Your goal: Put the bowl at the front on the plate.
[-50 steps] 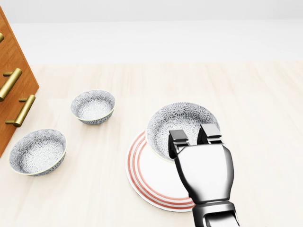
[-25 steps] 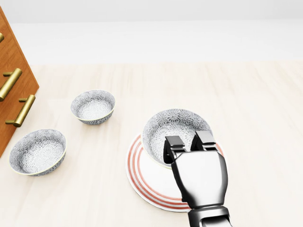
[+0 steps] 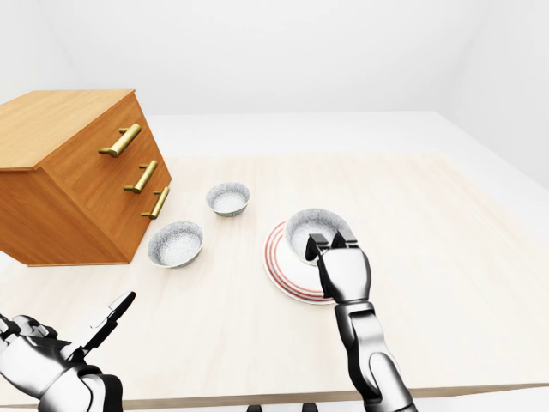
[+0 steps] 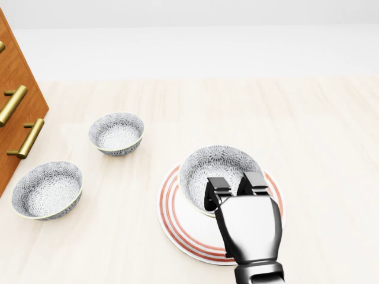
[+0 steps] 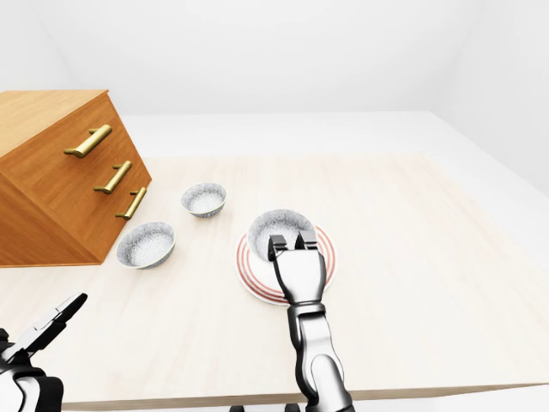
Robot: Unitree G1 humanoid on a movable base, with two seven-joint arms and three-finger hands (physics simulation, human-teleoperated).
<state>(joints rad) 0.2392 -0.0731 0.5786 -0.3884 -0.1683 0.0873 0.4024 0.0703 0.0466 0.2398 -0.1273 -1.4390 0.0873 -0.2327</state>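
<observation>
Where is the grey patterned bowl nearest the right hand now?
Head view, right of centre: the grey patterned bowl is over the red-ringed white plate, its lower rim at the right hand, a matching bowl to its left.

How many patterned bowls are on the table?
3. One bowl above the striped plate, rim in the right hand's fingers; a second bowl and third bowl left of it in the head view, near the drawers.
</observation>
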